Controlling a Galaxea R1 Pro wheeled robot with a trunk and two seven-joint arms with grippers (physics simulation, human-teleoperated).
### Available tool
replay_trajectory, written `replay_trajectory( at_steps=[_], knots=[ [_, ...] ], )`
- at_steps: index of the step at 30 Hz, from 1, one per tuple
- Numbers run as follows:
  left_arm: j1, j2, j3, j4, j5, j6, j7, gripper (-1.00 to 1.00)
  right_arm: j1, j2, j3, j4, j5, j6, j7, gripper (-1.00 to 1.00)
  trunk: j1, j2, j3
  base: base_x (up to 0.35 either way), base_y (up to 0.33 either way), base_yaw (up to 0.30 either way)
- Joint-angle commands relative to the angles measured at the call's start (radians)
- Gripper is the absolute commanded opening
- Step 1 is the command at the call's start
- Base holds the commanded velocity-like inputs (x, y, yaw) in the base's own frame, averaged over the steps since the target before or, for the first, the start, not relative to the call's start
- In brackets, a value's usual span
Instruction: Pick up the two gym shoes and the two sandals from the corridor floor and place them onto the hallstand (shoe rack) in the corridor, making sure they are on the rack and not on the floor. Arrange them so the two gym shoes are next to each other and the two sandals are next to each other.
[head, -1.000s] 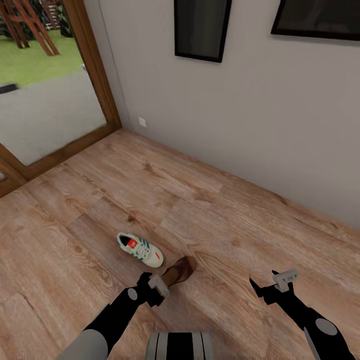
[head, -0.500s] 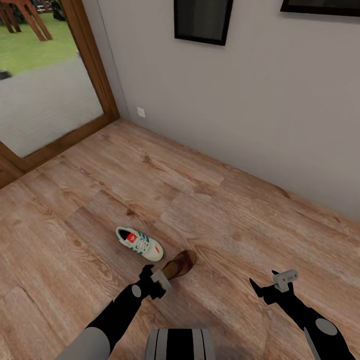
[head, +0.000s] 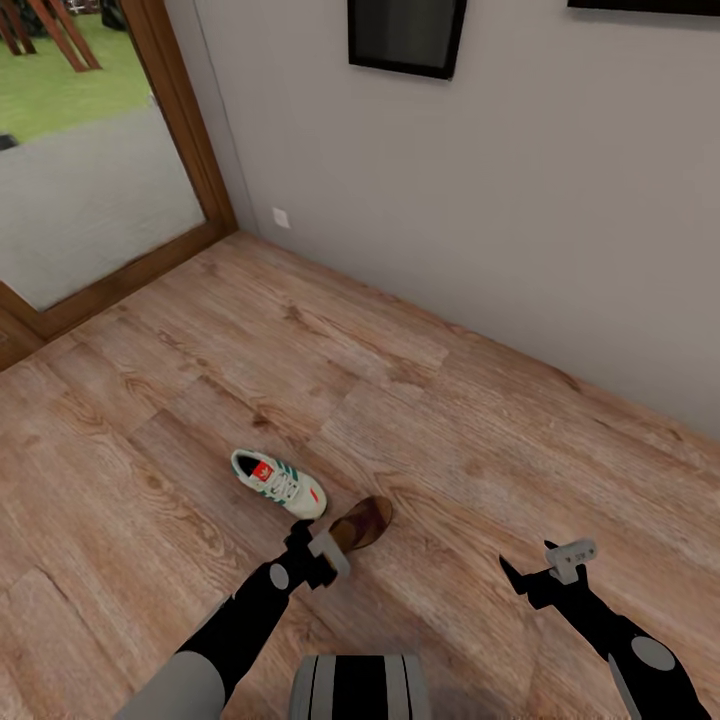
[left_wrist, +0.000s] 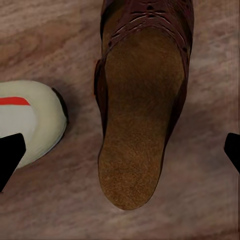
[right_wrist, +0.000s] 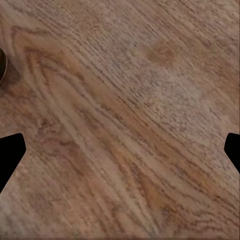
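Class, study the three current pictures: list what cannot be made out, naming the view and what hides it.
- Sandal, head view: its near end is hidden behind the left hand.
- Sandal, left wrist view: the strap end is cut off by the picture edge.
- Gym shoe, left wrist view: cut off by the edge, only the toe shows.
- Dark frame on the wall, head view: cropped by the top edge, contents unreadable.

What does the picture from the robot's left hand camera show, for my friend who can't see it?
A dark reddish-brown sandal lies on the wooden floor, seen from straight above, between the two black fingertips of the open left gripper. Beside the sandal, not touching it, is the end of a white gym shoe with a red patch.
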Motion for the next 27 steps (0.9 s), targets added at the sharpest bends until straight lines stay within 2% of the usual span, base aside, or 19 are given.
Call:
replay_trajectory(
  at_steps=[1,7,27],
  knots=[
    [0.000,0.000,-0.001,-0.003,-0.006,0.005,-0.004,1.00,0.000,0.000,-0.002,-0.002,0.009,0.002,0.006,1.00,0.000,-0.001,-0.006,0.000,0.000,0.000],
    [0.000,0.000,-0.001,-0.006,-0.005,0.005,-0.004,1.00,0.000,0.000,-0.003,-0.002,0.009,0.002,0.006,1.00,0.003,-0.002,-0.038,0.000,0.000,0.000],
    [0.008,0.002,-0.001,-0.007,-0.006,-0.001,0.016,1.00,0.000,0.000,-0.003,-0.002,0.009,0.002,0.006,1.00,0.003,-0.002,-0.041,0.006,0.000,0.000]
  ],
)
